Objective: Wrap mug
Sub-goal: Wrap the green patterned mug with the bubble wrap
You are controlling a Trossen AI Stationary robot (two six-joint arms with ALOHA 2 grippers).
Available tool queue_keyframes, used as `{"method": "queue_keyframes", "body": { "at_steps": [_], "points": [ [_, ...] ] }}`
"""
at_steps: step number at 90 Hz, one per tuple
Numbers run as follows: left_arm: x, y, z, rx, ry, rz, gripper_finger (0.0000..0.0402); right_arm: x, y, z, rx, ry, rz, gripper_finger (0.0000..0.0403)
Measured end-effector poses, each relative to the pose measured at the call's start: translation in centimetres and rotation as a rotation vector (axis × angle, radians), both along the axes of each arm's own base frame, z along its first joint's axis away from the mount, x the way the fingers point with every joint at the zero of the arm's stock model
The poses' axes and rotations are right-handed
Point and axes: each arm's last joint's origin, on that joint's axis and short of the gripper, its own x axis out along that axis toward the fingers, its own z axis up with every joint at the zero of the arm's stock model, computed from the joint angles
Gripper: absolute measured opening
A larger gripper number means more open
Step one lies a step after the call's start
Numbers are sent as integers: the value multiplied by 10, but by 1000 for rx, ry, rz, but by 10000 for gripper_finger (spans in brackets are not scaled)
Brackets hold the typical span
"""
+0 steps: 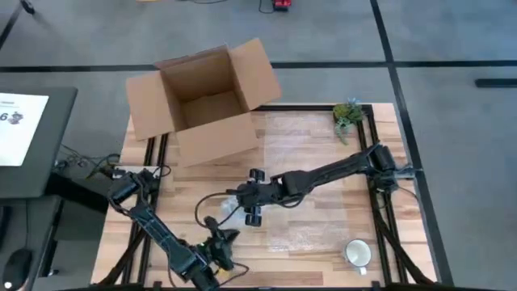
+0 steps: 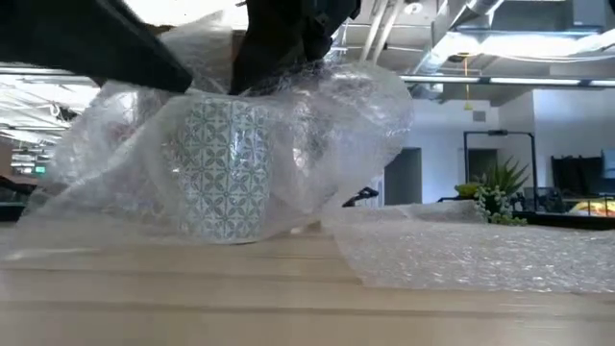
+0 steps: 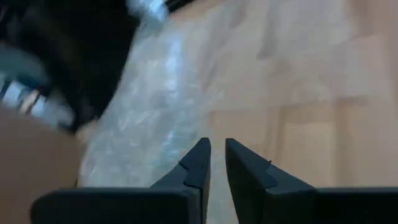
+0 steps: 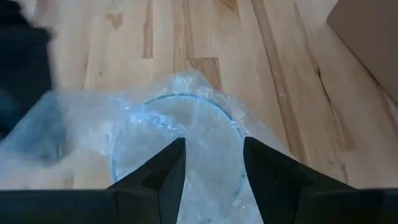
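While the right gripper (image 1: 252, 196) reaches across the table (image 1: 323, 242) from above, the left gripper (image 1: 220, 242) waits near the front edge; a white mug (image 1: 358, 254) and cardboard box (image 1: 202, 101) stand apart. At table height, the patterned mug (image 2: 219, 168) sits under bubble wrap (image 2: 365, 106), likely pinned for folding. The left wrist shows its fingers nearly closed, holding nothing. The right wrist shows its fingers parted over the wrapped rim, apparently pressing film down.
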Motion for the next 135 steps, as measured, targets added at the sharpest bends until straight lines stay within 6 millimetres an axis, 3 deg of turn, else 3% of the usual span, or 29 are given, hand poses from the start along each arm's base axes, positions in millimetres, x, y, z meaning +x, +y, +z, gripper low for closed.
{"method": "queue_keyframes", "body": {
  "at_steps": [35,61,88,135],
  "points": [
    [-33,11,5,-45,-81,141,1,0,3,0,-18,-2,25,152],
    [-49,10,24,-66,-158,202,1,3,-6,1,-23,-18,1,152],
    [-48,3,37,-102,-175,206,1,6,-7,10,-65,-63,-16,152],
    [-45,15,28,-85,-21,307,1,4,-23,-13,-92,-39,-65,152]
  ]
}}
